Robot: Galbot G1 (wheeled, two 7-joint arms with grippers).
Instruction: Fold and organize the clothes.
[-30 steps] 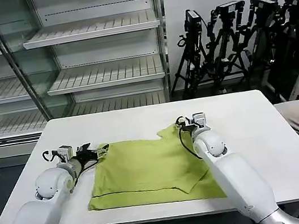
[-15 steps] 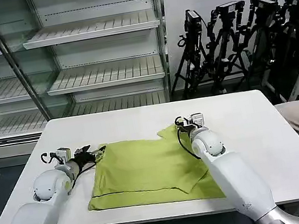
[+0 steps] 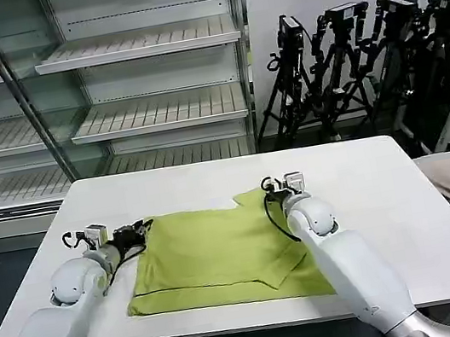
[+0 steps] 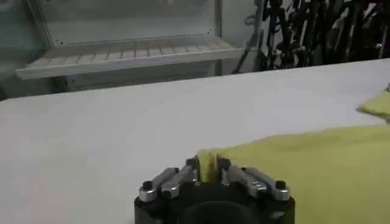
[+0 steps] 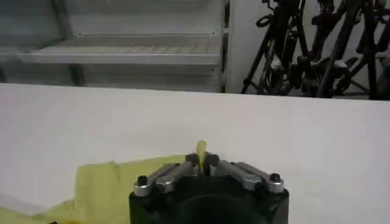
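While the T-shirt (image 3: pixel 222 255) lies flat on the tabletop (image 3: pixel 385 193), the left gripper (image 4: pixel 208 172) and right gripper (image 5: pixel 203 161) each clench a far corner (jaws pinching fabric), presumably to draw a fold.

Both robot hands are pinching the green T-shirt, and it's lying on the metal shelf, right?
Not quite. Both the left gripper and right gripper do pinch the T-shirt, but the head view shows it lying on the white table, not the shelf.

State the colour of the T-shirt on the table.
Plain lime yellow-green T-shirt, no print showing; clearest in the head view.
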